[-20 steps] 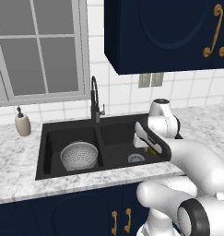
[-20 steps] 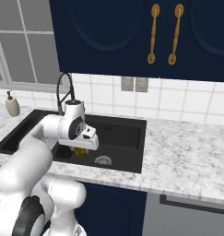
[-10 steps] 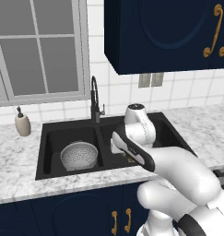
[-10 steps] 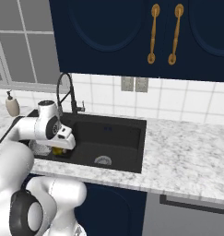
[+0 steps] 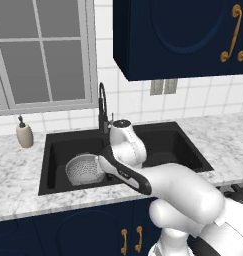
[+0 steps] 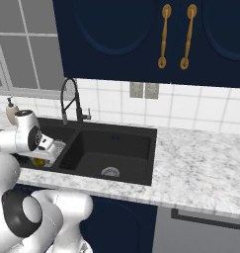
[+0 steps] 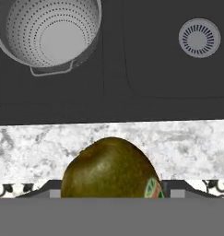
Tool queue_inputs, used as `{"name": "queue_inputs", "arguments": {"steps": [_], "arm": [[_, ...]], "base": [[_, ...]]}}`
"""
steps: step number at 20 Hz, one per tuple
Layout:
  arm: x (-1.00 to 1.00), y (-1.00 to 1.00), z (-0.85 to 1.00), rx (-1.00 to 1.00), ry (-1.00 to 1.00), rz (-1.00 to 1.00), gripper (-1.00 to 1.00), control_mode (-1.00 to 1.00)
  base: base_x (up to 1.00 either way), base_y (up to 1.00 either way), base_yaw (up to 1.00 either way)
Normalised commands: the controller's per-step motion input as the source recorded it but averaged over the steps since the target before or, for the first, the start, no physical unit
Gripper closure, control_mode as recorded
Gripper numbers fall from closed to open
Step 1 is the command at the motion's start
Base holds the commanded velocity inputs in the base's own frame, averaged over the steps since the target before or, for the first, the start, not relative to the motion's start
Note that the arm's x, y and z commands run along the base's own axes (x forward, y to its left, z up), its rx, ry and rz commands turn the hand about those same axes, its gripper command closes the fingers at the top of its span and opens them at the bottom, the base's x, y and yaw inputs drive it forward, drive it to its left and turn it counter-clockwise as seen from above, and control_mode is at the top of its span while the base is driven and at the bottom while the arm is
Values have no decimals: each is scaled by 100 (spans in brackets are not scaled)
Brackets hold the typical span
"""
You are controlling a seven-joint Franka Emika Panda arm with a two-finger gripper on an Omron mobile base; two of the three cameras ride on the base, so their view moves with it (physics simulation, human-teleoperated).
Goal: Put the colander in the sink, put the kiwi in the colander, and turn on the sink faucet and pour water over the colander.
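**Kiwi in the grip, above the sink's front edge**

The gripper (image 6: 41,159) hangs over the front rim of the black sink (image 5: 158,145), jaws clamped on the kiwi (image 7: 111,168), a yellowish-brown fruit with a small sticker on its side. Beneath it the hand view shows marble counter (image 7: 178,143), then both basins. The colander (image 7: 49,32) sits upright in the left basin, its holes plain to see. The faucet (image 5: 103,107) arches behind the divider, and a soap dispenser (image 5: 24,134) stands on the counter left of the sink.
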Motion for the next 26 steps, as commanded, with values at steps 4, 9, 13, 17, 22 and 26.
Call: {"name": "queue_inputs", "arguments": {"steps": [4, 9, 13, 17, 22, 26], "arm": [[18, 98, 0, 0, 0, 0, 100, -100], [47, 75, 0, 0, 1, 0, 100, -100], [58, 32, -9, 0, 0, 0, 100, -100], [54, 14, -26, 0, 0, 0, 100, -100], [38, 1, -46, 0, 0, 0, 100, -100], [26, 5, -57, -1, 0, 0, 100, -100]], "base": [[0, 0, 0], [0, 0, 0], [0, 0, 0], [0, 0, 0], [0, 0, 0], [0, 0, 0]]}}
